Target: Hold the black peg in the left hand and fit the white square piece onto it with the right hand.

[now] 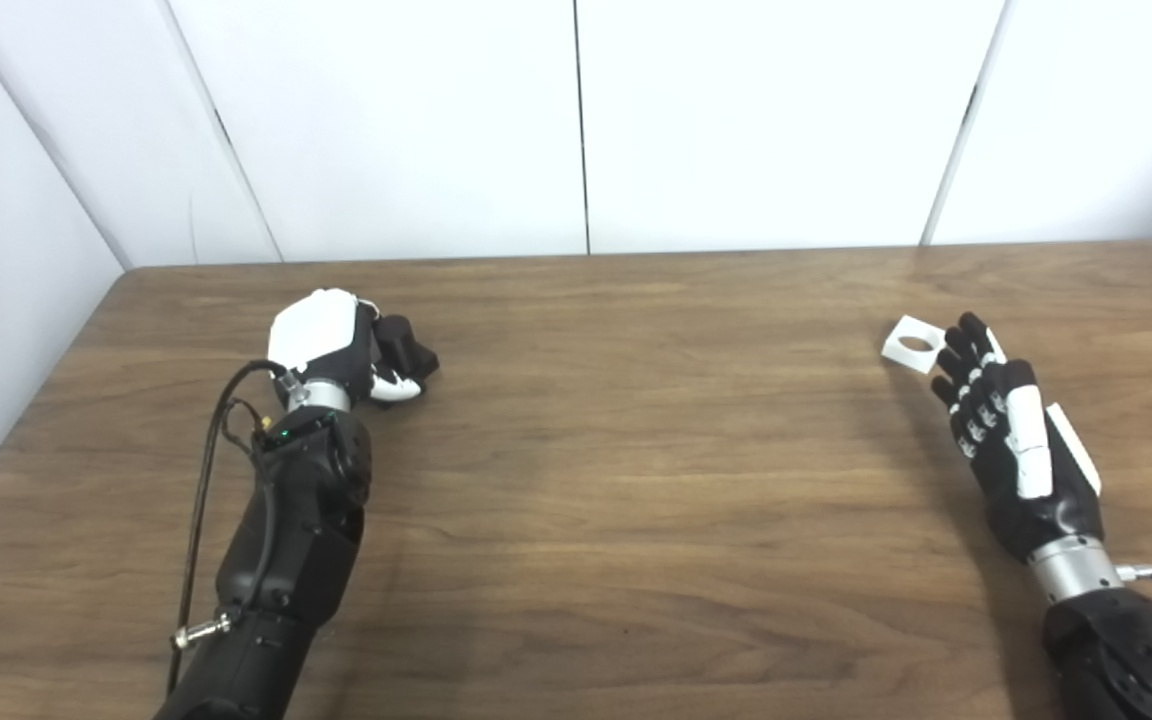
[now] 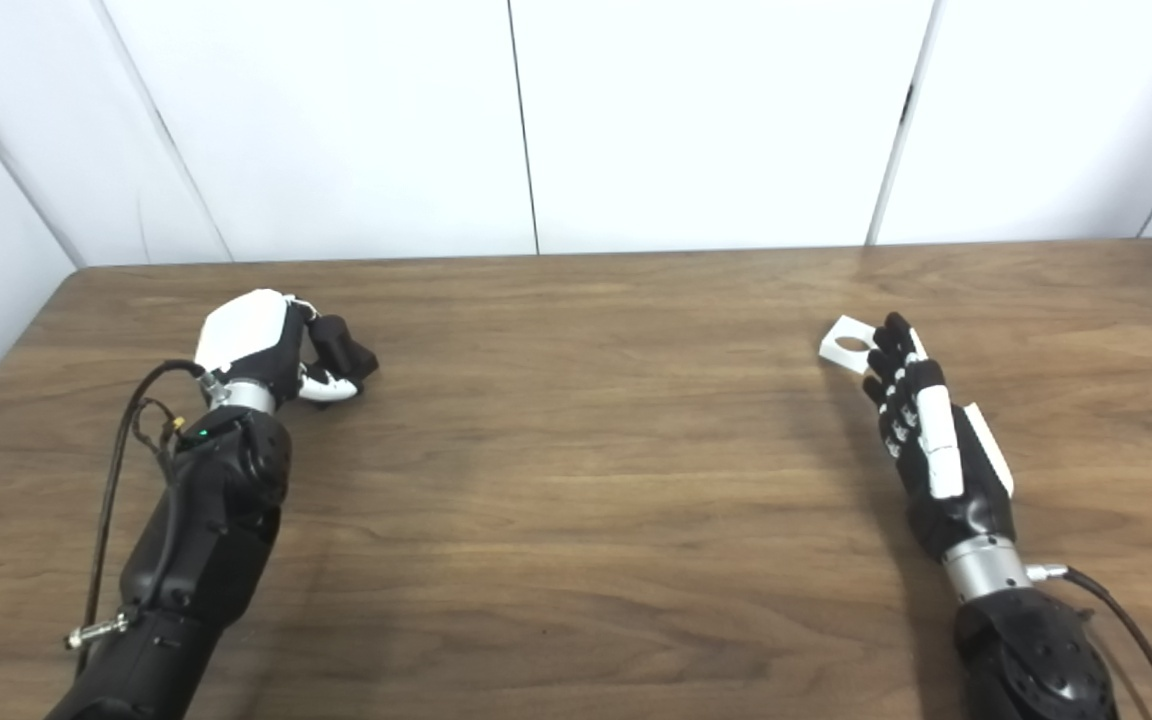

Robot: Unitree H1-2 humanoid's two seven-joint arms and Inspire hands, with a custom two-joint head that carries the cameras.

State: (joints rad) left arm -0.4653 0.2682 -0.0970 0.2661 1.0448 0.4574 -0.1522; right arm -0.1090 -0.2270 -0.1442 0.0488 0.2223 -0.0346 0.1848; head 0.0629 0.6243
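The black peg [image 1: 410, 348] lies on the wooden table [image 1: 616, 450] at the left. My left hand [image 1: 336, 345] is curled around it, thumb under and fingers over, and part of the peg is hidden inside the grasp. At the right, the white square piece [image 1: 912, 343] with a round hole lies flat on the table. My right hand [image 1: 1011, 430] is open just on the near side of it with its fingers stretched out. Its fingertips [image 1: 964, 335] reach the near right edge of the piece, and I cannot tell whether they touch it.
White wall panels [image 1: 576, 120] rise behind the table's far edge, and another stands along its left side. A black cable [image 1: 204, 450] loops off my left forearm. Bare wood separates the two hands.
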